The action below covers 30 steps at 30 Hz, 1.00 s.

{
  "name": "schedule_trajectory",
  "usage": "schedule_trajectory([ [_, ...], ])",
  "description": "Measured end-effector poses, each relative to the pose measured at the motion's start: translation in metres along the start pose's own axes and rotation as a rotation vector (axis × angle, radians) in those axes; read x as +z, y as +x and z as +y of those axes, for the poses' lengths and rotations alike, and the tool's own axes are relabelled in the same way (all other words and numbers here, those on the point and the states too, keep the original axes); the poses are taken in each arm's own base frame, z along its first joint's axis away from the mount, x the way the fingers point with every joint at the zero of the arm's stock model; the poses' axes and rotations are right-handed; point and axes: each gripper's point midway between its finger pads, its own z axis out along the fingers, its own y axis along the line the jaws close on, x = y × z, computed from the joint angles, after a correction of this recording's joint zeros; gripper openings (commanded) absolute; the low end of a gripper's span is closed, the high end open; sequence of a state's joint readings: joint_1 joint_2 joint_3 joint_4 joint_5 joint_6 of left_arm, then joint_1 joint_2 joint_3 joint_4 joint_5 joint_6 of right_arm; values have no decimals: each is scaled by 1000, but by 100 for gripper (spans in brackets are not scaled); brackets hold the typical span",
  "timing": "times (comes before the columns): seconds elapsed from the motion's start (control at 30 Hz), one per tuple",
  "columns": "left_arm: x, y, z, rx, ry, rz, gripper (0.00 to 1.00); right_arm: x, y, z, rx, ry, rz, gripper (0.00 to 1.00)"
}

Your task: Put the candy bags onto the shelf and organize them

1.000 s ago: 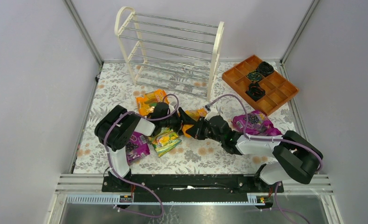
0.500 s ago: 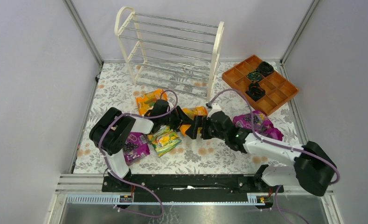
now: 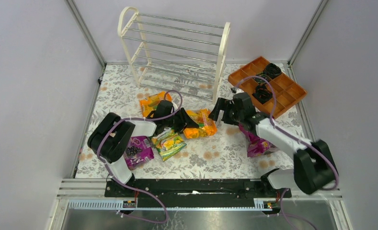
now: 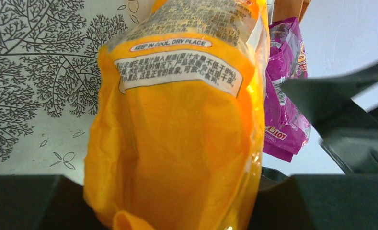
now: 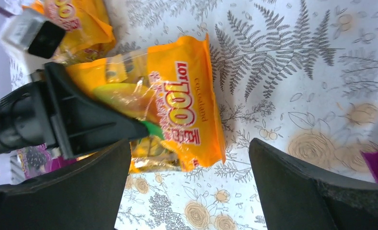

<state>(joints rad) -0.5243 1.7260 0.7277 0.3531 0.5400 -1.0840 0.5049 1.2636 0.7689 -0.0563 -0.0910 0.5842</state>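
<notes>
Right end effector [image 3: 219,110] backed off, wide open; left end effector [image 3: 187,124] seems clamped on orange candy bag [image 3: 202,124], so lift slow toward shelf [image 3: 223,56].

The floral table [image 3: 211,160] bears the shelf [image 3: 222,52], an orange tray [image 3: 294,91] and scattered candy bags [image 3: 170,143].

Pretty obviously a robotics lab test cell, not anyone's home or shop. Plain pale walls [image 3: 33,86] boxed in tight on three sides, with bare aluminium posts [image 3: 85,33] running up the corners. Left arm [image 3: 112,139] and right arm [image 3: 278,136] bolted side by side to a black rail [image 3: 196,187] at the near edge of the desk [image 3: 225,158]. Floral cloth [image 3: 120,81] over the top. Just props on it: a white shelf [image 3: 177,33], an orange tray [image 3: 285,96], some candy bags [image 3: 201,123].
</notes>
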Motion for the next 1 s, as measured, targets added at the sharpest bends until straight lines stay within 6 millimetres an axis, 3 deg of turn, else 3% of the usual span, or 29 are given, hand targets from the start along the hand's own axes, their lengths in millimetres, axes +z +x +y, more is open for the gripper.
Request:
schedule_trajectory([
  [0.2, 0, 0, 0, -1, 1, 2, 44, 50, 13, -20, 117, -40, 160, 81],
  [0.43, -1, 1, -2, -11, 7, 11, 75, 80, 22, -16, 222, -163, 222, 66],
  [0.5, -1, 0, -5, -23, 17, 10, 86, 83, 25, -11, 245, -211, 227, 64],
  [0.57, -1, -2, -11, -48, 39, 10, 90, 83, 29, -6, 266, -253, 230, 62],
  [0.67, 1, -7, -14, -87, 63, 6, 88, 82, 32, -5, 294, -289, 218, 61],
  [0.8, 9, -15, -9, -169, 78, -6, 67, 78, 33, -3, 341, -334, 190, 60],
  [1.0, 12, -16, -3, -218, 87, -16, 51, 74, 33, -1, 374, -365, 172, 63],
])
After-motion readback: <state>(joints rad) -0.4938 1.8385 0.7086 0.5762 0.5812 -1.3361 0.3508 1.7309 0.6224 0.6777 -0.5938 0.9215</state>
